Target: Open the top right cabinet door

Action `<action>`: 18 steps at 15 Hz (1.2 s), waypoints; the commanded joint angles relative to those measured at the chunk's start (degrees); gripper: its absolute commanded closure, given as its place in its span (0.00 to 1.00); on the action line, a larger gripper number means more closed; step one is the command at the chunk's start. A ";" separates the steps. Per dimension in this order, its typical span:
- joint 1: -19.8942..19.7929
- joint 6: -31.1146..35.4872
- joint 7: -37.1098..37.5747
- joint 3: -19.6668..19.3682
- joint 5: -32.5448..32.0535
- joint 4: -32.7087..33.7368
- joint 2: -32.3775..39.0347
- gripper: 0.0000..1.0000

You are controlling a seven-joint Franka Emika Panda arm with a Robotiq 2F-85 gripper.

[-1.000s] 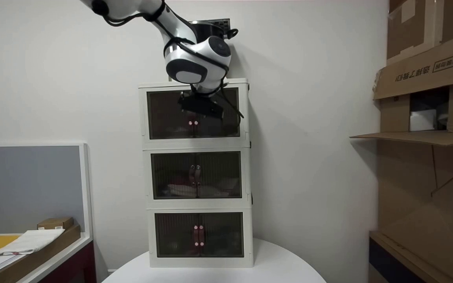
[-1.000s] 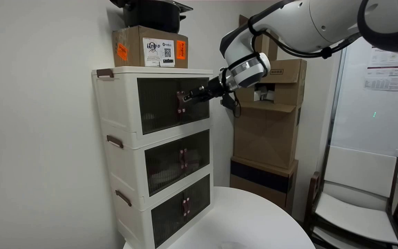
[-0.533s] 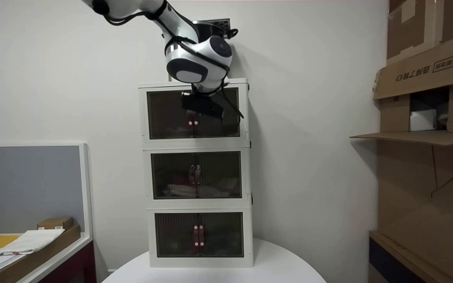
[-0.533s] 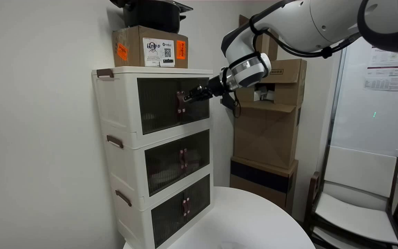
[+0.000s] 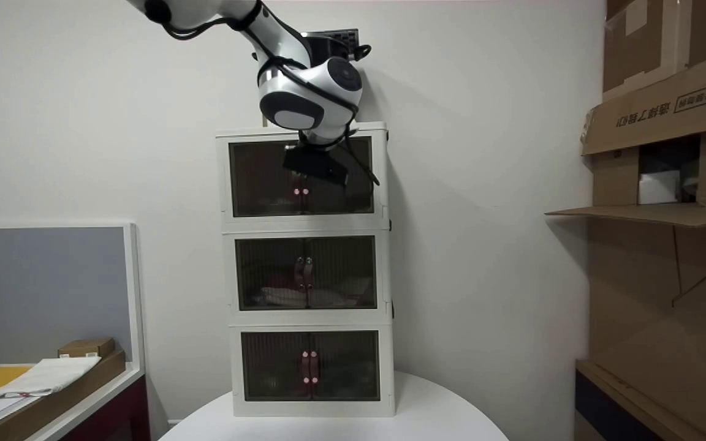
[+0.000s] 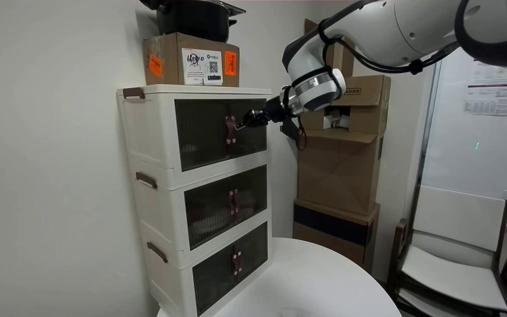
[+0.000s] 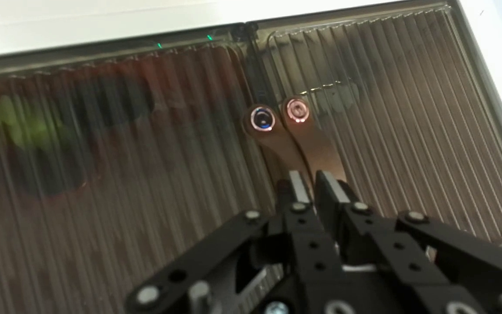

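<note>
The top right cabinet door [image 5: 341, 205], a dark see-through panel [image 6: 251, 147], is closed flush in the white cabinet's upper tier. The wrist view appears upside down, so this door's ribbed panel [image 7: 168, 165] lies on its left there, with its brown handle [image 7: 279, 141] beside the twin door's handle [image 7: 320, 148]. My gripper [image 7: 307, 173] is right at the pair of handles, in front of the seam, its fingertips overlapping both. Its jaws stand slightly apart, a slim gap with nothing seen between. The handles' far ends are hidden behind it; contact cannot be told.
Two like tiers sit below, the middle one [image 6: 225, 211] and the lowest, on a round white table [image 6: 315, 277]. On top of the cabinet rest a cardboard box [image 6: 163, 79] and a black pot [image 6: 192, 20]. Big cardboard boxes [image 6: 337, 176] and a chair [image 6: 460, 264] stand to the side.
My jaws have drawn together, leaving only a slim gap. The wrist has shifted very slightly to the right in both exterior views. The cabinet doors look unchanged.
</note>
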 commanded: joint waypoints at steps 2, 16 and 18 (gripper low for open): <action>0.13 -1.09 -1.23 0.08 1.61 1.53 0.96 0.91; 0.78 -1.32 -1.18 0.96 1.16 4.19 3.06 0.62; 0.69 -1.31 -1.08 0.99 1.15 4.41 3.18 0.78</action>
